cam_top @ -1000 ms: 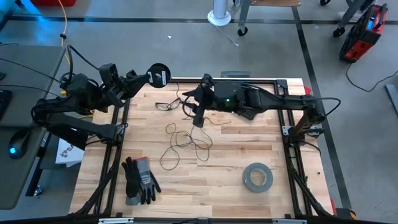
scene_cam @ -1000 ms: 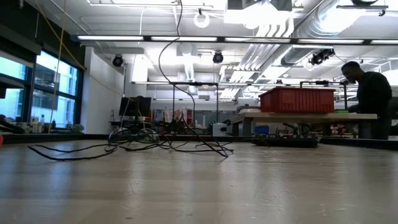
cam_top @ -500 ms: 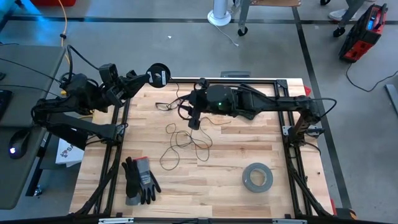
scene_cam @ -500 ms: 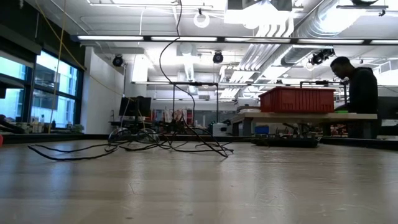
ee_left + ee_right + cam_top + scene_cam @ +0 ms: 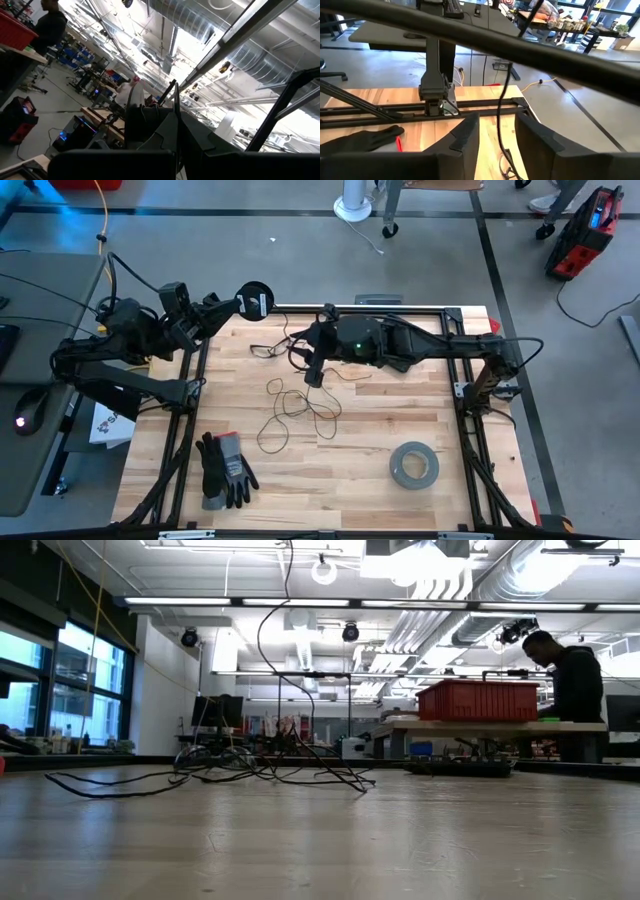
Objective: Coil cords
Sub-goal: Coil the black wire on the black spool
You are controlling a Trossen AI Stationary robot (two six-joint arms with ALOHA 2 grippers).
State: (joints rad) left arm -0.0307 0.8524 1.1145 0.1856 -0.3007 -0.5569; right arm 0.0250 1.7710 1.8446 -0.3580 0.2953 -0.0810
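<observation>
The thin dark cord point(image 5: 300, 405) lies in loose loops on the wooden table, and in the low view point(image 5: 270, 775) one strand rises from the heap out of the picture's top. Its small round black spool point(image 5: 255, 300) hangs over the table's far left corner, with my left gripper point(image 5: 238, 305) shut on it. My right gripper point(image 5: 313, 372) hovers above the far part of the heap, pointing toward the table's left. It is open, and a strand of the cord point(image 5: 501, 100) runs down between its fingers point(image 5: 467, 135). My left gripper pinches the spool between its two fingers; the left wrist view shows the spool edge-on as a thin dark blade point(image 5: 175, 95). The fingers come from the table's left, slanting upward. The spool sticks out past them, lifted clear of the table. My right gripper has the cord's strand point(image 5: 500, 120) between its parted fingers; whether a finger touches it I cannot tell.
A pair of dark gloves point(image 5: 225, 470) lies near the left front, and a grey tape roll point(image 5: 413, 465) toward the right front. Black frame rails point(image 5: 185, 410) run along the table's sides. A yellow cable point(image 5: 100, 210) hangs beyond the far left corner.
My left arm, the spool and the cord on the table have kept still, but my right arm has turned its wrist and shifted slightly. A person in the room behind the table has stepped sideways in the low view.
</observation>
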